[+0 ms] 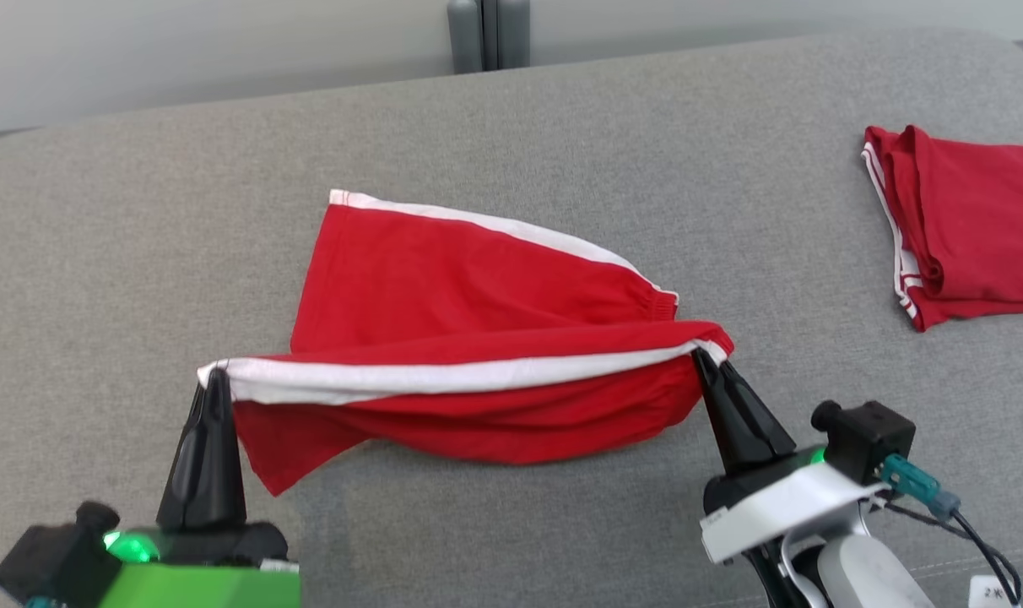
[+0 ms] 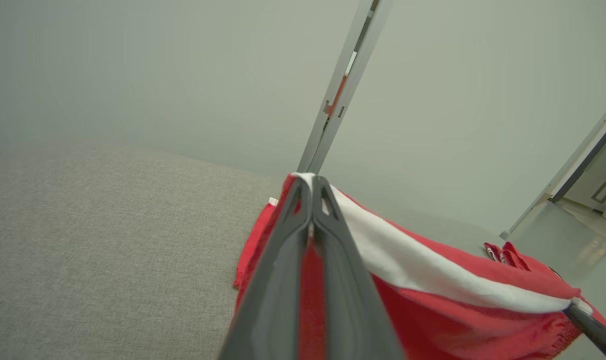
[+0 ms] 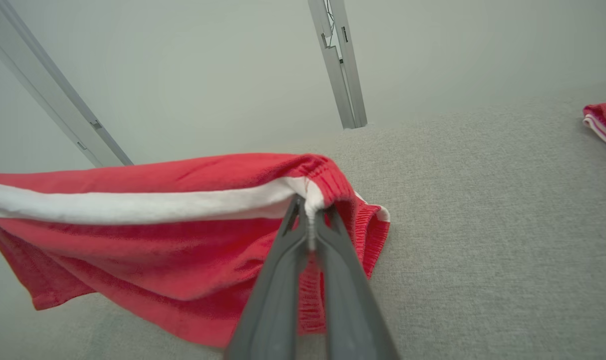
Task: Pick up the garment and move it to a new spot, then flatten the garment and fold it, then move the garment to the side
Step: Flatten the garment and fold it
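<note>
The wide grey woven upholstered surface (image 1: 511, 127) runs across your head view, with a pale wall behind its far edge. On it, near the middle, you have the red fabric shorts with the white side stripe and gathered waistband (image 1: 444, 279). Their far half lies flat on the grey cloth, and the near edge is lifted and drawn out into a taut line between your two grippers, with the white stripe running along that line. Below the line, red fabric sags in a loose fold, and a red corner hangs down towards your left arm.

At the right edge of the surface, well apart from the shorts, you see a second red garment with white trim, folded into a flat stack (image 1: 976, 228).

Your left gripper (image 1: 216, 376) has its two long dark fingers pressed together on the left end of the lifted edge. In its wrist view, white stripe cloth shows at the fingertips and red cloth in the slit below them. Your right gripper (image 1: 704, 359) is likewise clamped, pinching the stripe at the waistband end; in its wrist view the ribbed elastic bunches around the fingertips. Both grippers point away from you, the right one leaning inward.

A grey metal post (image 1: 488, 34) stands behind the surface's far edge, near the middle.
</note>
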